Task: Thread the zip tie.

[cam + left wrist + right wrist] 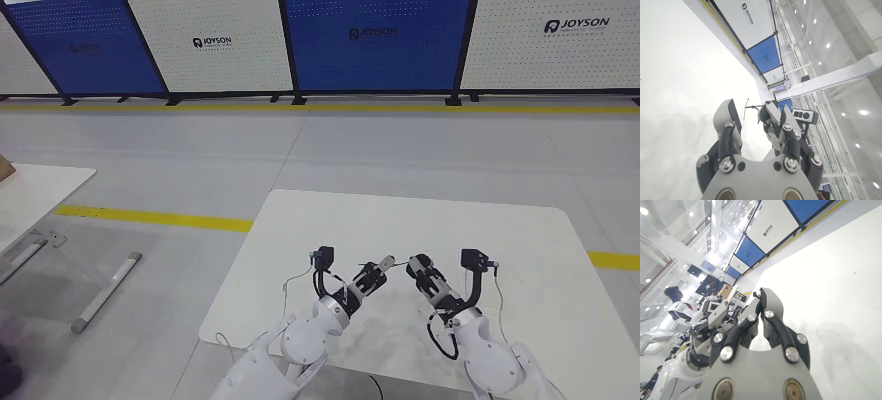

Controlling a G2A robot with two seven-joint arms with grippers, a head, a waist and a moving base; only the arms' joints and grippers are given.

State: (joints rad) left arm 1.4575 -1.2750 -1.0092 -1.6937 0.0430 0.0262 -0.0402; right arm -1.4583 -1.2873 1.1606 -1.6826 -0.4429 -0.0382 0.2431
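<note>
My right pincer (758, 294) is clamped tight on the thin black plastic zip tie (746, 108), over the white table (520, 240). My left pincer (758, 103) gapes wide, facing it close by. Behind, a white perforated wall panel (742, 24) carries a dark logo.

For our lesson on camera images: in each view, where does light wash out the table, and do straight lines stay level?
Top view: table evenly lit, yellow floor line level. Left wrist view: table glares near white, so the zip tie stands out dark; wall panels slant. Right wrist view: table bright too, ceiling lamps flare, wall panels slant.
</note>
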